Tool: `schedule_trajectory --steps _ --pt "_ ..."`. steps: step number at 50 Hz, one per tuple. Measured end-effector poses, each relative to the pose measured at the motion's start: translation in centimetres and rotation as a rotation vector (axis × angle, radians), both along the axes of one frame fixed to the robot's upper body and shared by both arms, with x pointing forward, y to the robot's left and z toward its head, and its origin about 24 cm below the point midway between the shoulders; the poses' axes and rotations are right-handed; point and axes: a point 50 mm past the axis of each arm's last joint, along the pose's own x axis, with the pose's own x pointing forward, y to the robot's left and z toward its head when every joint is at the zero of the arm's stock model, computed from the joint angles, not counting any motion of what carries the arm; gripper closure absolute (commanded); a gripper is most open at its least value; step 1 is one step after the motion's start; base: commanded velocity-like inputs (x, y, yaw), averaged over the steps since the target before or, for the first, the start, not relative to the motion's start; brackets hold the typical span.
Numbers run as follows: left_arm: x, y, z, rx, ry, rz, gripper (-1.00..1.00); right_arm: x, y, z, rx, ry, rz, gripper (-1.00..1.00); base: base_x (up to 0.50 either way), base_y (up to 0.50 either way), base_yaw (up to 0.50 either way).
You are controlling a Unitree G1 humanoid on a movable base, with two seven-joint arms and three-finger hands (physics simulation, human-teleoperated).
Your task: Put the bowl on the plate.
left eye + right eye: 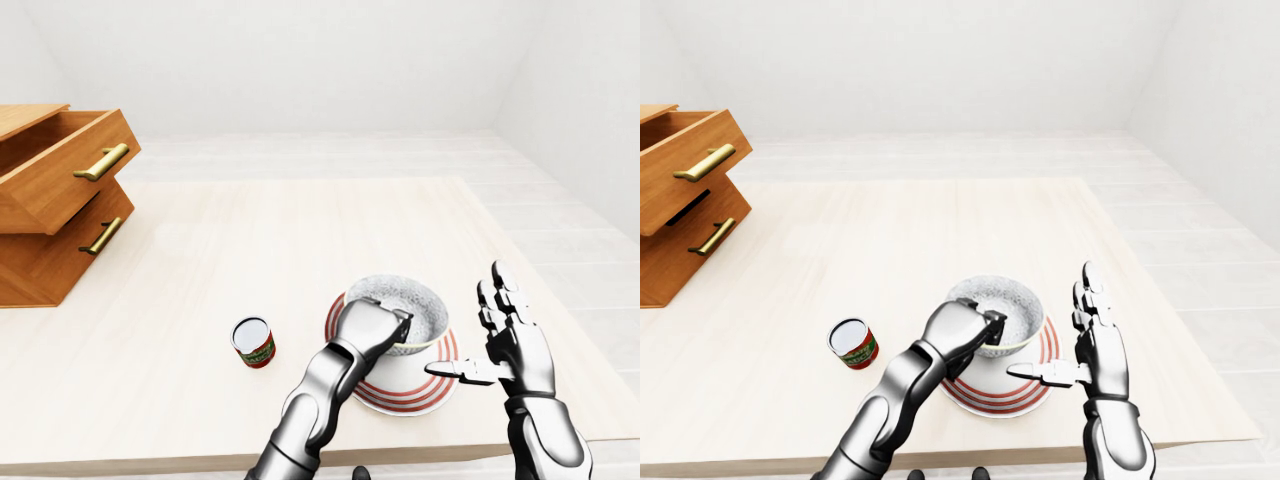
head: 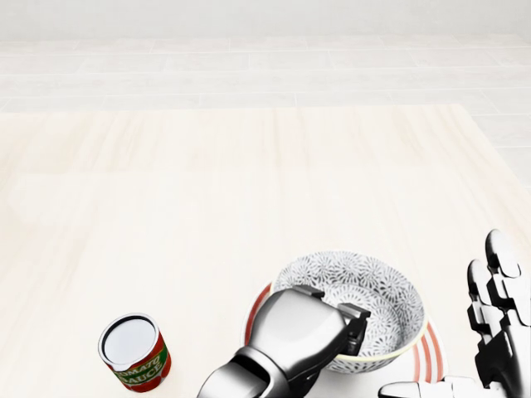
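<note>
A patterned grey-and-white bowl (image 2: 365, 303) is over the red-ringed white plate (image 1: 440, 378) near the table's lower right. My left hand (image 2: 344, 327) is shut on the bowl's near-left rim, with fingers hooked over the edge into the bowl. Whether the bowl rests on the plate or hangs just above it I cannot tell. My right hand (image 1: 500, 345) stands open and upright just right of the plate, thumb pointing toward it, touching nothing.
A tomato sauce can (image 2: 134, 351) stands upright to the left of the plate. A wooden drawer unit (image 1: 55, 200) with its top drawer pulled out sits at the table's left edge. The table's right edge (image 1: 525, 290) runs close by my right hand.
</note>
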Motion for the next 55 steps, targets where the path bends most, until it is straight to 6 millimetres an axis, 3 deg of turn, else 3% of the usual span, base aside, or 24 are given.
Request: schedule_trajectory --steps 9,16,43,44,52,55 --pt "-0.1 0.0 -0.2 0.003 0.004 -0.003 0.97 0.0 0.0 -0.2 0.003 0.007 0.001 -1.00 0.00 0.00 0.00" --pt "-0.2 0.0 -0.3 0.004 0.005 -0.002 0.76 0.0 0.1 -0.2 0.003 0.008 0.003 -1.00 0.00 0.00 0.00" --pt "-0.6 0.0 -1.0 0.019 0.018 -0.004 0.59 0.0 0.1 -0.3 0.006 0.012 0.003 -1.00 0.00 0.00 0.00" --pt "-0.6 0.1 -1.1 0.019 0.020 -0.004 0.49 0.0 0.1 -0.3 0.006 0.012 0.003 -1.00 0.00 0.00 0.00" --pt "-0.9 0.1 -1.2 0.024 0.024 -0.006 0.29 0.0 0.1 -0.3 0.006 0.014 0.003 -1.00 0.00 0.00 0.00" --pt "-1.0 0.1 -1.1 0.019 0.026 -0.009 0.29 0.0 0.1 -0.3 0.005 0.012 0.004 -1.00 0.00 0.00 0.00"
